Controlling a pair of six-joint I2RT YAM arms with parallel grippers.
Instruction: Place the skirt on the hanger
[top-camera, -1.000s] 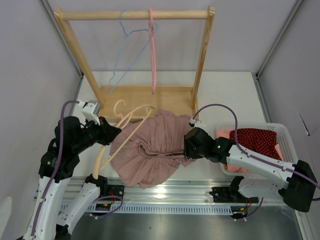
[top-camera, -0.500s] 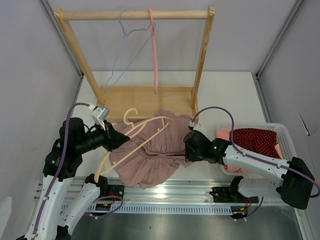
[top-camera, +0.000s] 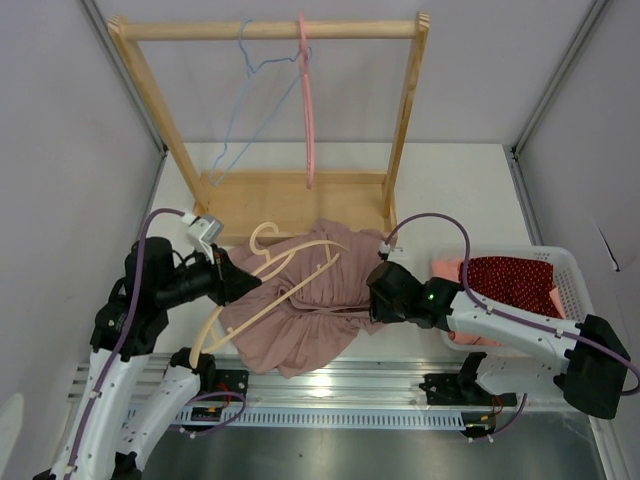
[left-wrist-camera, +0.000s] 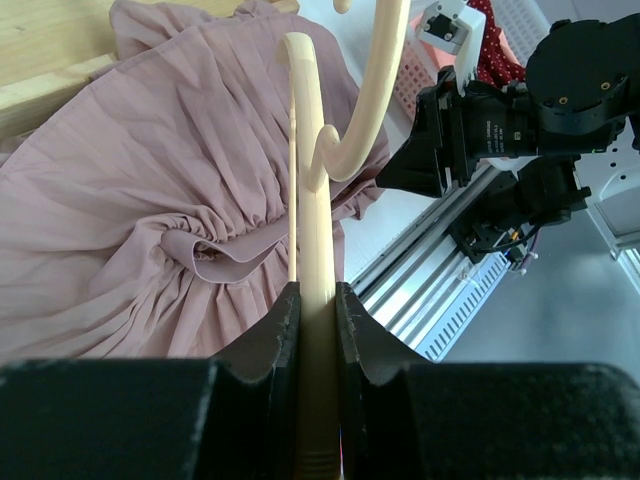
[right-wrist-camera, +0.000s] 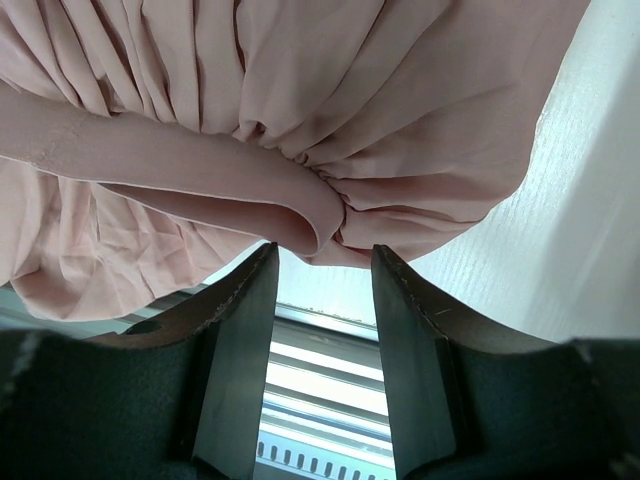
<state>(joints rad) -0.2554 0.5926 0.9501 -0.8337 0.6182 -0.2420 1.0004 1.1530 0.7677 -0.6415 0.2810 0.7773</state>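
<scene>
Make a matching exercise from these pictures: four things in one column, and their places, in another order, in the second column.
1 skirt
2 cream hanger
3 pink hanger
4 red cloth

A in the basket
B on the rail
C in the left gripper
D on the table

Pairs: 1-D, 2-C, 3-B, 4-A

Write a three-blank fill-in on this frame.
The left pincer is shut on the cream ____.
The right pincer stands ____ at the waistband of the skirt.
The red dotted cloth lies in the white ____.
Missing: hanger; open; basket.
</scene>
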